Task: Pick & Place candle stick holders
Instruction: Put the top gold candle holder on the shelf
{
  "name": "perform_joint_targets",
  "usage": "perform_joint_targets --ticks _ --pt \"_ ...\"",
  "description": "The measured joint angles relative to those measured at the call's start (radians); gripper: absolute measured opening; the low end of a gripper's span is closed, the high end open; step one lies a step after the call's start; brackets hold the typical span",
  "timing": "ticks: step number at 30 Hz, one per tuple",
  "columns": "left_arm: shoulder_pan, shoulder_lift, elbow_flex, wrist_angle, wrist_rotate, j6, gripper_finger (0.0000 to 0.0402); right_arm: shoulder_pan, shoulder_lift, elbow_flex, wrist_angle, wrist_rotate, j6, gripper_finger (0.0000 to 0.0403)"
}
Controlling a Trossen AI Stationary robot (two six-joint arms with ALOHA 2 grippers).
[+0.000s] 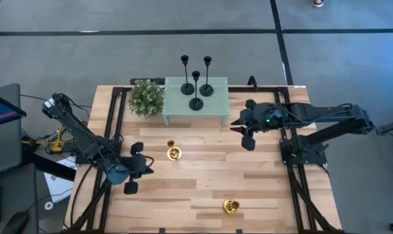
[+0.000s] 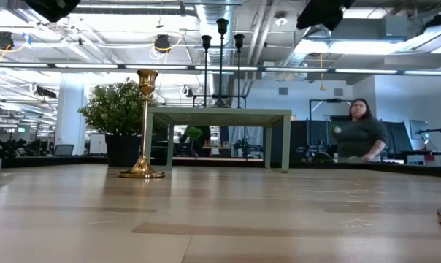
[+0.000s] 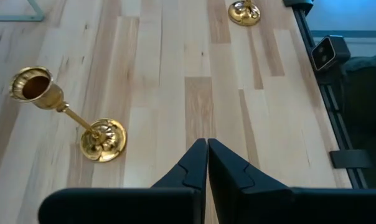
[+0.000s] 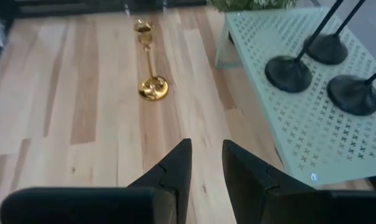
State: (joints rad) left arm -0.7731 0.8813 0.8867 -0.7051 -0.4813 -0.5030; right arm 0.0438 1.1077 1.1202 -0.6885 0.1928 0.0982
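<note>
- Candle stick holders are split between the worktop (image 1: 203,188) and the small green stand (image 1: 216,107), taken here as the landmark.
- That pale green perforated stand sits at the far middle of the worktop, with a potted plant (image 1: 146,97) just beside it on the left arm's side.
- Three black holders (image 1: 196,88) stand upright on top of the stand, close together, their round bases on the perforated surface.
- One gold holder (image 1: 174,152) stands upright on the worktop in front of the stand, nearer the left arm.
- A second gold holder (image 1: 231,207) sits well apart from the stand, by the worktop's near edge.
- Right tool (image 1: 245,133) hangs above the worktop beside the stand's right end, its fingers (image 4: 175,163) slightly apart with nothing between them.
- Left tool (image 1: 144,168) hovers in front of the stand towards the left side, near the first gold holder, its fingers (image 3: 191,168) pressed together on nothing.
- A person (image 2: 359,131) is visible in the room far behind the stand.
</note>
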Motion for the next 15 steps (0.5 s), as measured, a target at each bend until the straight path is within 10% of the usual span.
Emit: perform_joint_targets --ticks 15 --pt "0.041 0.168 -0.006 0.011 -0.099 -0.055 0.0079 -0.046 0.033 0.000 0.003 -0.005 -0.002 0.0081"
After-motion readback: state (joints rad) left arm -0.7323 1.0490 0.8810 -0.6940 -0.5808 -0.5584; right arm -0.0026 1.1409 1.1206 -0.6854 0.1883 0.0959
